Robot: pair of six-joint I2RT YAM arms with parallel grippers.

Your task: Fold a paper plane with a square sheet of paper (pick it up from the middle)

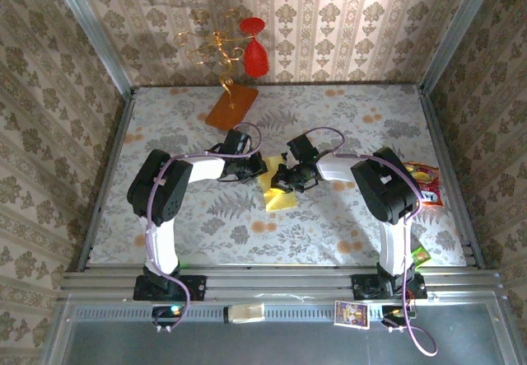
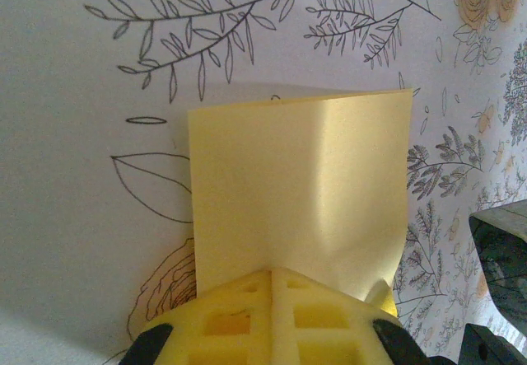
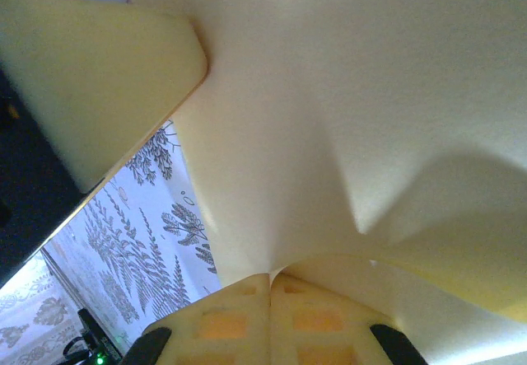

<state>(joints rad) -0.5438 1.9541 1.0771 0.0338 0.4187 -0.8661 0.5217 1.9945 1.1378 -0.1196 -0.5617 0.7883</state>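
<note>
Both grippers pinch the same sheet. The left gripper (image 2: pixel 272 274) has its yellow fingers pressed together on the near edge of the square sheet of paper (image 2: pixel 305 184), pale yellow and folded. The right gripper (image 3: pixel 270 278) is clamped on another part, which buckles into ridges above it. The sheet is over the middle of the flowered table (image 1: pixel 329 225), between the arms.

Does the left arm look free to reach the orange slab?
Probably not yet: the left gripper is shut on the square sheet of paper, as is the right gripper. The path to the orange slab looks open.
</note>
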